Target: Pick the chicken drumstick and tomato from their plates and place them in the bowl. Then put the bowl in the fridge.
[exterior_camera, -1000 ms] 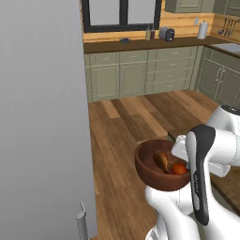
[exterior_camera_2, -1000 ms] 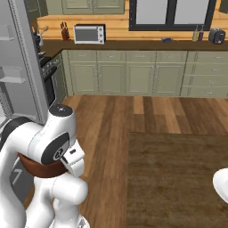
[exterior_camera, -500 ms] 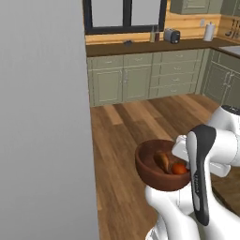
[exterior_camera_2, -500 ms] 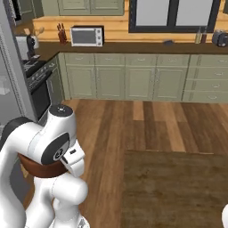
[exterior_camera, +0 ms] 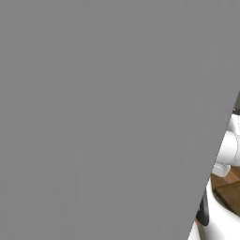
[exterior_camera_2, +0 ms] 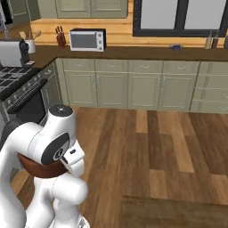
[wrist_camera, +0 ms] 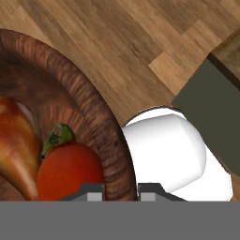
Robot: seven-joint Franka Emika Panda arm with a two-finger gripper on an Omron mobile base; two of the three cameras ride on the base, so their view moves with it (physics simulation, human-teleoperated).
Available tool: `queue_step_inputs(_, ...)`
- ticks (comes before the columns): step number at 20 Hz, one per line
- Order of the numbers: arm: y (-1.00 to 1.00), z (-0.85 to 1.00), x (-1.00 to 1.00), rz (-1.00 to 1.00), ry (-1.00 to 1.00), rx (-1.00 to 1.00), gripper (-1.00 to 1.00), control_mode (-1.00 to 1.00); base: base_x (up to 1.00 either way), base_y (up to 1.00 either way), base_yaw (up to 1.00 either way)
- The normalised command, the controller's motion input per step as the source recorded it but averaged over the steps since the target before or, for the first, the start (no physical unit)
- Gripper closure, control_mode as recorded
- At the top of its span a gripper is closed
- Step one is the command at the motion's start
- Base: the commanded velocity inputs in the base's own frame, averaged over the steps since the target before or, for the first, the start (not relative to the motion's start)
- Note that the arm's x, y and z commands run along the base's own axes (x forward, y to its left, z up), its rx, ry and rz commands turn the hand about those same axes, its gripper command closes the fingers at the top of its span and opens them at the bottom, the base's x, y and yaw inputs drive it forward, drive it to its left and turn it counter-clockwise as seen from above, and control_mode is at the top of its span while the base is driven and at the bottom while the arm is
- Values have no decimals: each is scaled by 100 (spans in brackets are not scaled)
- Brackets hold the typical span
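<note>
The deep, ridged dark-brown wooden bowl [wrist_camera: 101, 117] holds the smooth red tomato [wrist_camera: 68, 171] and glossy reddish-brown chicken drumstick [wrist_camera: 16, 140]. The end effector [wrist_camera: 121, 191] clamps its thick rim. The right base view shows the bowl's underside [exterior_camera_2: 38, 168] above plank floor [exterior_camera_2: 147, 147]; the flat grey fridge [exterior_camera: 108, 117] looms in the left.

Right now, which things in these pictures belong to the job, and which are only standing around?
Job: bowl, with its rim between the end effector fingers; tomato and chicken drumstick inside it; grey fridge.

Standing around: toaster oven, knife block, stove.
</note>
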Motion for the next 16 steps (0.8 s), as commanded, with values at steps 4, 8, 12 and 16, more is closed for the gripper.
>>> queue_step_inputs(4, 0, 0, 0, 0, 0, 0, 100, 100, 89, -2, 6)
queue_step_inputs(8, 0, 0, 0, 0, 0, 0, 100, 100, 8, 4, 22)
queue_step_inputs(12, 0, 0, 0, 0, 0, 0, 100, 100, -59, 11, 42)
queue_step_inputs(16, 0, 0, 0, 0, 0, 0, 100, 100, -67, -5, 33)
